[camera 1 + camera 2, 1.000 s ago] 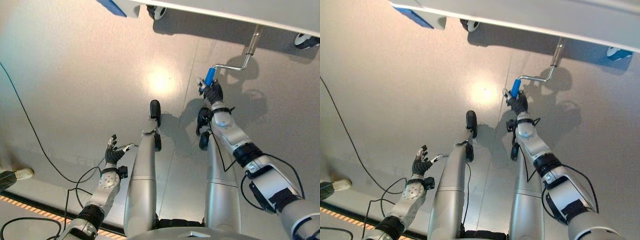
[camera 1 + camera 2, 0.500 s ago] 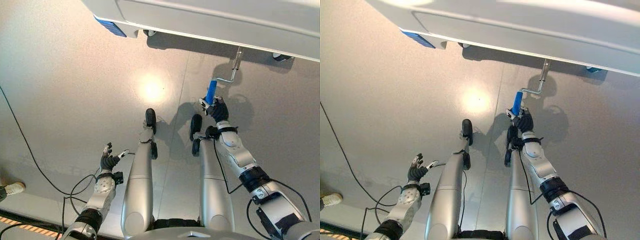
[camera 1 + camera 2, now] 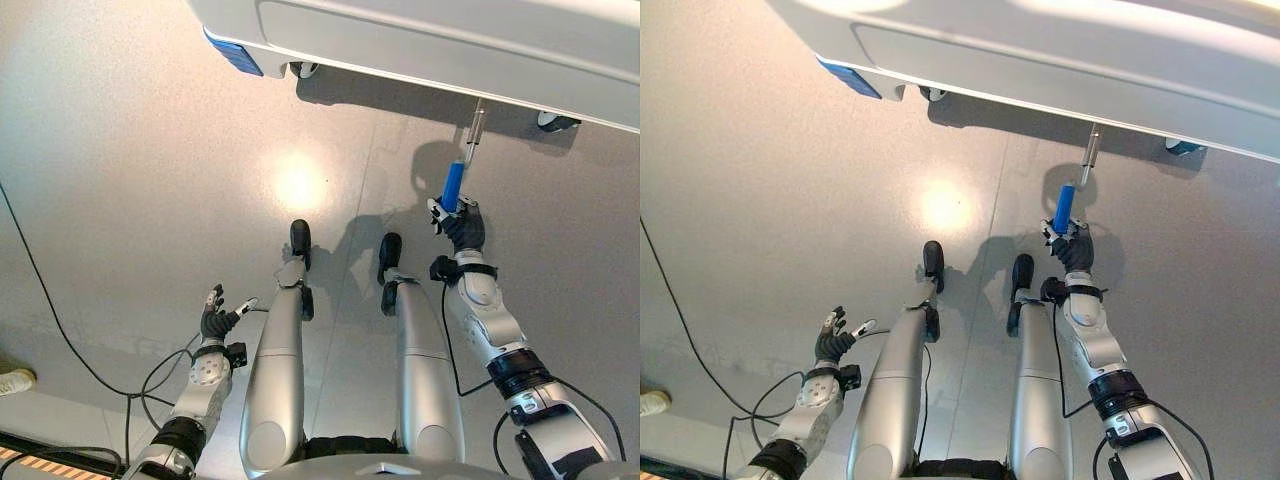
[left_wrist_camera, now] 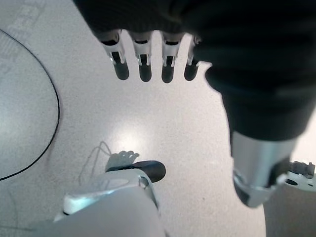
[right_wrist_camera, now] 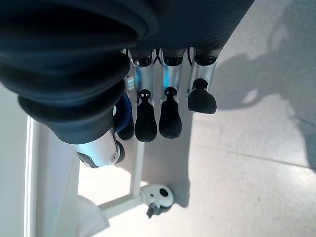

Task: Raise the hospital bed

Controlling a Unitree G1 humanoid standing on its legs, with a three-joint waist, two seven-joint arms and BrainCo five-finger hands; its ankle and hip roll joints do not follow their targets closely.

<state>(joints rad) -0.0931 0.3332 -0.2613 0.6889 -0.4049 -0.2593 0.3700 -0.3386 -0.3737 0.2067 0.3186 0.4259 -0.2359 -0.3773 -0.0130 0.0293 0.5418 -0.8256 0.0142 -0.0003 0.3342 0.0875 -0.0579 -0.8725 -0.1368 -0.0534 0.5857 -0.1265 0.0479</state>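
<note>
The white hospital bed (image 3: 420,40) runs along the far edge of the floor. From under its frame a metal crank rod (image 3: 473,128) sticks out and ends in a blue handle (image 3: 453,186). My right hand (image 3: 462,226) is shut on that handle, which stands almost in line below the rod. In the right wrist view the curled fingers (image 5: 147,121) wrap the blue handle (image 5: 124,111) beside the bed's white frame (image 5: 49,197). My left hand (image 3: 214,322) hangs low at the left, open with straight fingers (image 4: 143,66) and holding nothing.
Bed caster wheels (image 3: 303,69) (image 3: 556,121) stand under the frame, one also close to my right hand (image 5: 159,196). A blue tab (image 3: 236,53) sits at the bed's left corner. A person's white shoe (image 3: 12,381) shows at the far left on the grey floor.
My right hand has swung the blue crank handle to the right, from left of the rod to right under it. The camera has shifted. The left hand stays idle.
</note>
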